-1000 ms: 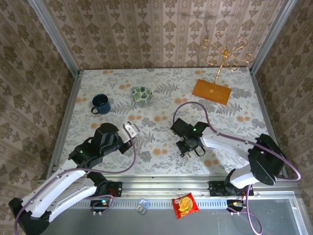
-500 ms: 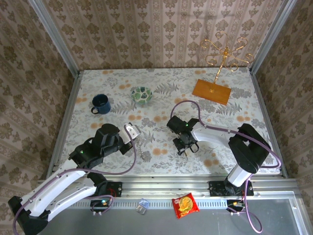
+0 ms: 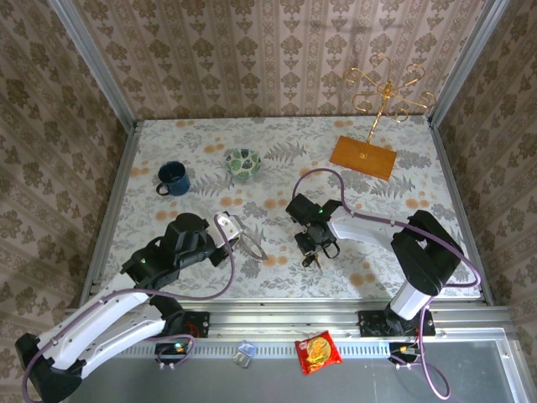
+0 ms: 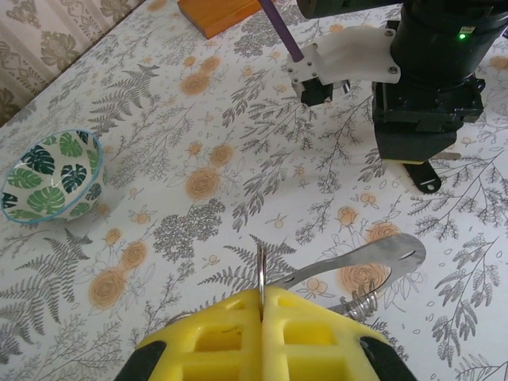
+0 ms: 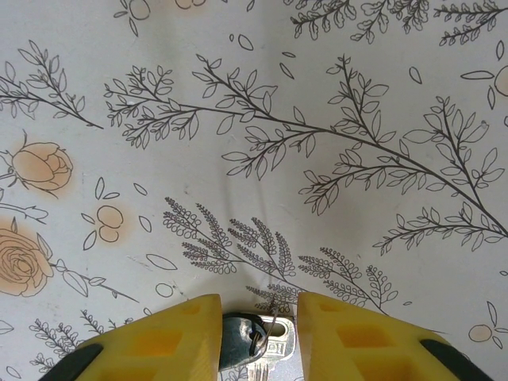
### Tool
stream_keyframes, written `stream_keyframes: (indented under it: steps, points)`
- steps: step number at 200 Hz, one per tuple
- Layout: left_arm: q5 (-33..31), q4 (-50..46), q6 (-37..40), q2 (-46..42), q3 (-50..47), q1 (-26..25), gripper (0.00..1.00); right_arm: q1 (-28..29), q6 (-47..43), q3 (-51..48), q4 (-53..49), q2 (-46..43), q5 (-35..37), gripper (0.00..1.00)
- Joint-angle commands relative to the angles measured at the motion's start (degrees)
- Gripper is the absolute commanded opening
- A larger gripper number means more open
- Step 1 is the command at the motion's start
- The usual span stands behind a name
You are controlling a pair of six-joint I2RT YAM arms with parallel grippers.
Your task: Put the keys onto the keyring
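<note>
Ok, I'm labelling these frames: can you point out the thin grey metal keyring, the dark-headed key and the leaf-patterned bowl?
thin grey metal keyring [image 4: 361, 259], left wrist view, on its flat band.
dark-headed key [image 5: 238, 340], right wrist view, on its dark head.
leaf-patterned bowl [image 4: 49, 176], left wrist view, on its inner wall.

Staged test booth, not a lived-in home.
Damask wallpaper panels [image 3: 252, 50] in metal framing [image 3: 109, 197] enclose a floral-clothed table [image 3: 403, 180].

A table [image 3: 285, 273] with a flowery cloth.
On it sit a blue mug [image 3: 172, 178], a leafy bowl [image 3: 242, 163], an orange board [image 3: 362, 156] far right, and keys [image 5: 255, 343] near the middle.
</note>
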Motion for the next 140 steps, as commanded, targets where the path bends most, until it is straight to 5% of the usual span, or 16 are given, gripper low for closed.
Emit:
stream_keyframes:
  steps: [1, 140]
  points:
    - [1.94, 3.18, -1.72, 0.61, -0.15, -0.64, 0.0, -0.34, 1.89, 0.31, -1.17, -1.79, -0.23, 0.33]
    - [5.94, 6.95, -2.55, 3.91, -0.65, -1.22, 0.0, -0.07, 5.09, -2.65, -1.96, -0.79, -0.67, 0.26]
